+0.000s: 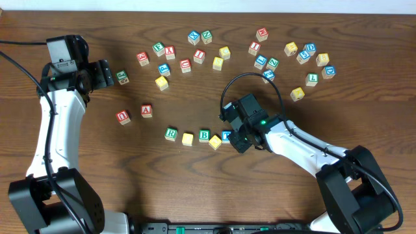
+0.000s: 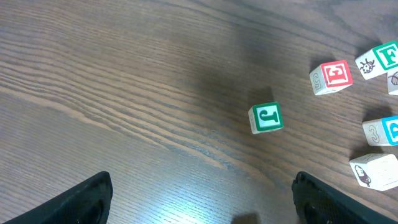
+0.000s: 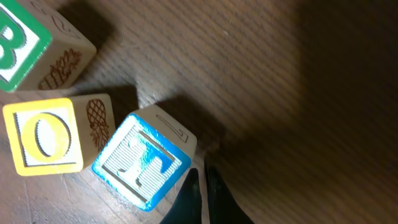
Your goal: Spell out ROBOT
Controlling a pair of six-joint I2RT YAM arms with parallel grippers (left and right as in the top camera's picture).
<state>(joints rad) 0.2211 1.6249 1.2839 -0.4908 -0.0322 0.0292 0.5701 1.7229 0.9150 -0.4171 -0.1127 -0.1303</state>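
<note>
A row of letter blocks lies at the table's middle front: green R point(image 1: 171, 134), yellow O point(image 1: 188, 138), green B point(image 1: 204, 135), a second yellow O point(image 1: 215, 142) and blue T point(image 1: 226, 135). In the right wrist view I see the B point(image 3: 18, 43), the O point(image 3: 46, 134) and the T point(image 3: 143, 162), which sits tilted against the O. My right gripper point(image 3: 202, 193) is shut and empty, its tips against the T's right edge; it also shows in the overhead view point(image 1: 234, 139). My left gripper point(image 2: 202, 208) is open and empty, at the far left point(image 1: 108, 73) near a green J block point(image 2: 266, 118).
Several loose letter blocks are scattered across the back of the table, from a red one point(image 1: 143, 58) to a blue one point(image 1: 329, 71). A red U block point(image 1: 123, 116) and a red A block point(image 1: 147, 110) lie left of the row. A red E block point(image 2: 333, 76) shows in the left wrist view.
</note>
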